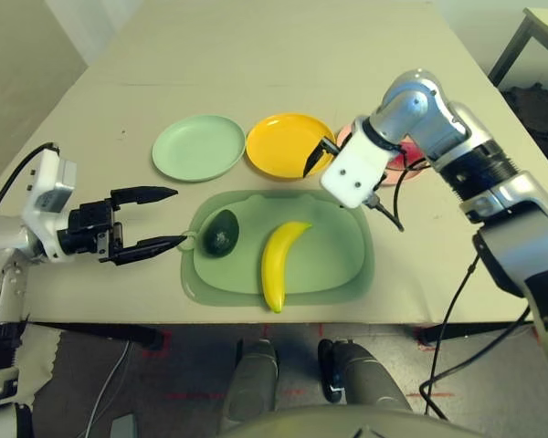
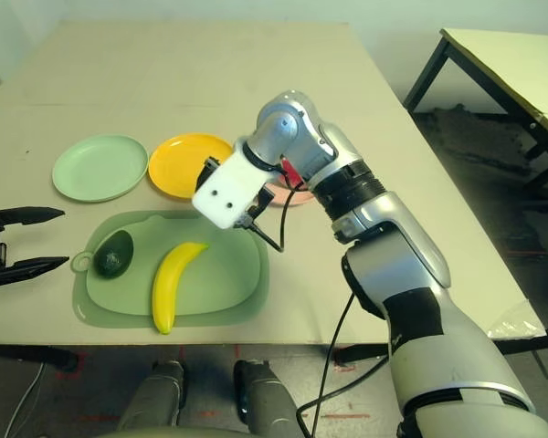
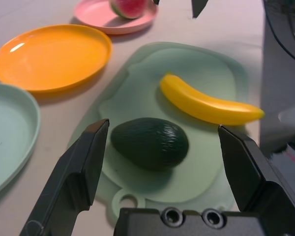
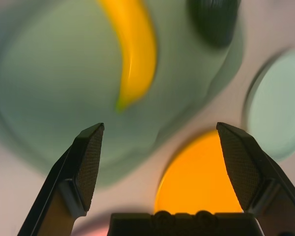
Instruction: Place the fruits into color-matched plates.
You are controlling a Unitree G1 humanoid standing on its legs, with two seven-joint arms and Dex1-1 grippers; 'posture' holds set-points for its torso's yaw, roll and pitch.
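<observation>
The watermelon (image 3: pixel 129 7) already rests on the pink plate (image 3: pixel 96 12). The avocado (image 1: pixel 221 232) and banana (image 1: pixel 280 263) lie on the mat (image 1: pixel 347 265) near the worktop's front edge. Both pincers, left (image 1: pixel 146 220) and right (image 4: pixel 162 162), gape wide and empty (the avocado's rounded skin could slip out sideways if the left one pinches off-centre).

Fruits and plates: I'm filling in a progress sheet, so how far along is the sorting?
Done: the watermelon lies in the pink plate. In hand: nothing; both end effectors are open and empty. Left: the banana and avocado lie on the mat; the yellow plate and green plate are bare.
</observation>
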